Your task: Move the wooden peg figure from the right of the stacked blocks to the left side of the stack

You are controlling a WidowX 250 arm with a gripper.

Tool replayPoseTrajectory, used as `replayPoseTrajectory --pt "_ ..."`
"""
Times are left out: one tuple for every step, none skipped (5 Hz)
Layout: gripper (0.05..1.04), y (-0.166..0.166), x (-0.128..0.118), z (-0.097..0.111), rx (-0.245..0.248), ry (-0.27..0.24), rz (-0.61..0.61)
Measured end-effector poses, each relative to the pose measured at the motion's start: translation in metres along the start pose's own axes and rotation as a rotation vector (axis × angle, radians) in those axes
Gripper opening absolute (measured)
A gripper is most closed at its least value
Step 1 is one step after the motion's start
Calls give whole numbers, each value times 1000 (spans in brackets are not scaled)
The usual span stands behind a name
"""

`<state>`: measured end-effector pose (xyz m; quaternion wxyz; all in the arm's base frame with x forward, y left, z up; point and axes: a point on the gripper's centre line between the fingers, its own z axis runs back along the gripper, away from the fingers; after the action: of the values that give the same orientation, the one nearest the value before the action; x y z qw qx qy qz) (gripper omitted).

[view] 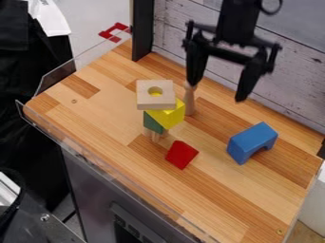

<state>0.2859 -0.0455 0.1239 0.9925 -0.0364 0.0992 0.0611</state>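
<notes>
Below the pincer (216, 92), spread wide and gripping nothing, a wooden peg (190, 100) stands near one tip. Leftward, a holed pale block (147, 101) tops a yellow block (171, 116) and green block (152, 123). Lower right lies a blue arch (251, 141); farther, lower left, a red block (181, 154).

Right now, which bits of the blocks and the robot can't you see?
All in the camera view:
- Yellow block: part of its top, covered by the beige block.
- Green block: its upper part, behind the yellow block.
- Blue block: its back, turned away from the camera.
- Robot arm: its upper end, cut off by the top edge.
</notes>
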Motion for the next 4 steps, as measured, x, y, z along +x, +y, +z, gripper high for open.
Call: replayPoseTrajectory --pt "998 15 10 12 -11 -39 11" --pt "998 28 17 11 -43 -57 15" --pt "998 40 29 0 -43 -22 39" --pt "998 43 27 -2 -44 11 45"
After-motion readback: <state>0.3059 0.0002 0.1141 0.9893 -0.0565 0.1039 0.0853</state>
